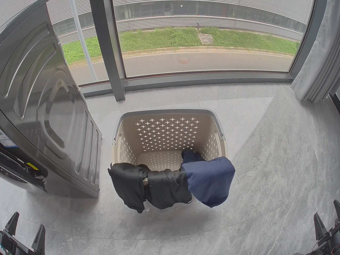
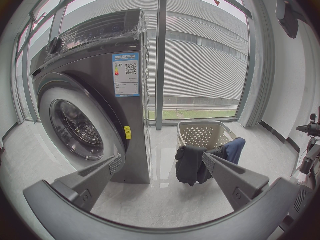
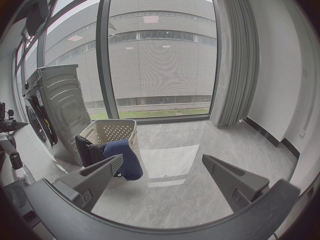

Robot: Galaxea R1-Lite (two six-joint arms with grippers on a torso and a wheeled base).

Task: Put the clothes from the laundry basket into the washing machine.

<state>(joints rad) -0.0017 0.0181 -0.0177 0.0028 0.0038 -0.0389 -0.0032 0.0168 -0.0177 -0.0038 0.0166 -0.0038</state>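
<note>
Clothes: black garment (image 1: 148, 188) and blue garment (image 1: 209, 181) draped over near rim of laundry basket (image 1: 166, 113), hanging outside. I judge hanging folds easy to pinch. Washing machine (image 1: 46, 107) just beside basket, to its left. Left gripper (image 1: 27, 222) and right gripper (image 1: 326, 209) low, well apart from basket, jaws spread, holding nothing.

Head view steeply downward; wrist views low, forward, sharing laundry basket (image 2: 203, 132).

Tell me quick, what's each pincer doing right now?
Left pincer: open, holding nothing.
Right pincer: open, holding nothing.
</note>
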